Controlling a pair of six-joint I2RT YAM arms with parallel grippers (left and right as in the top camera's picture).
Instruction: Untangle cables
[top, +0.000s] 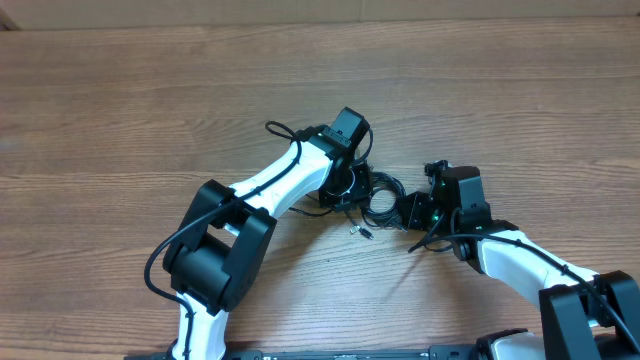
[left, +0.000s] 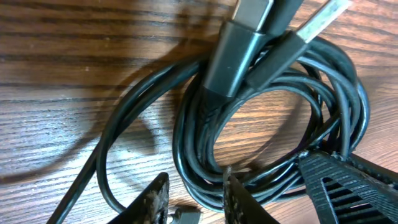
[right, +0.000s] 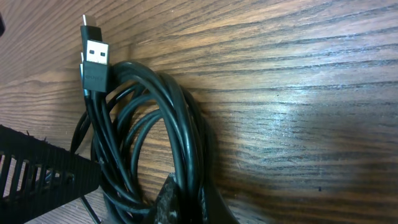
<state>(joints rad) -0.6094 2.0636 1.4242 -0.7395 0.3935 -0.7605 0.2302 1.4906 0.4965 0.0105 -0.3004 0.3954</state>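
Gaping a little, the left gripper (left: 196, 200) stands with jaws apart at the 9 o'clock edge of the cables (left: 348, 93), with a small plug (left: 185, 216) lying between its tips. The right gripper (right: 186, 202) is clamped on the coiled strands at their 3 o'clock side. Overhead, the coil rests on the table (top: 150, 100), with the left gripper at its 9 o'clock and the right at its 3 o'clock.

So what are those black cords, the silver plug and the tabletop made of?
Cables: likely rubbery plastic sheathing, smooth, slightly glossy highlights. Plug: shiny metal tip, matte black plastic body. Table: wood or wood-look laminate; grain shows, with a soft sheen.
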